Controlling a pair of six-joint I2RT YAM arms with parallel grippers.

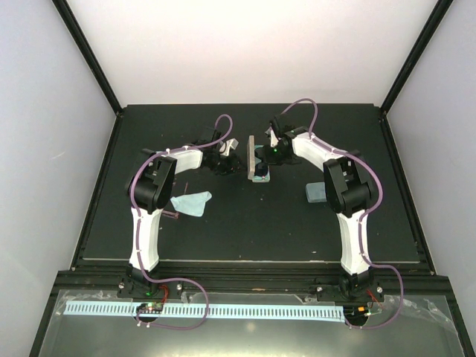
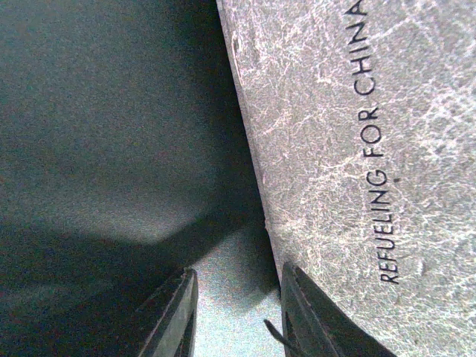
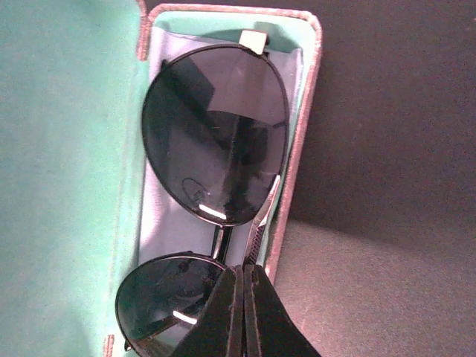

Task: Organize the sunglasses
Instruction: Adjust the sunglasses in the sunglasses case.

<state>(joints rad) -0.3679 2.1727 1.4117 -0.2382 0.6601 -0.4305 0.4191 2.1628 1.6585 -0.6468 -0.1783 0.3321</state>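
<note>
R claw [image 3: 244, 271] pressed together, tips just over bridge of black sunglasses [image 3: 216, 134], already lying in open case [image 3: 74, 149] right ahead of it. L claw [image 2: 238, 269] part-spread, pinching nothing, one finger against lid's outside. Prob. left: shut lid, fill other case [image 1: 315, 193] behind R claw.

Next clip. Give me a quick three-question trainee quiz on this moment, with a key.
1. True or false: the black sunglasses lie inside the open case, on its pale blue lining.
2. How do the jaws of the right gripper stand? A) wide apart B) pressed together C) clamped on a cloth
3. Fill in: seen from above, the loose light blue item lying left of the case is a ____.

Key: 1 true; 2 B; 3 cloth
</note>
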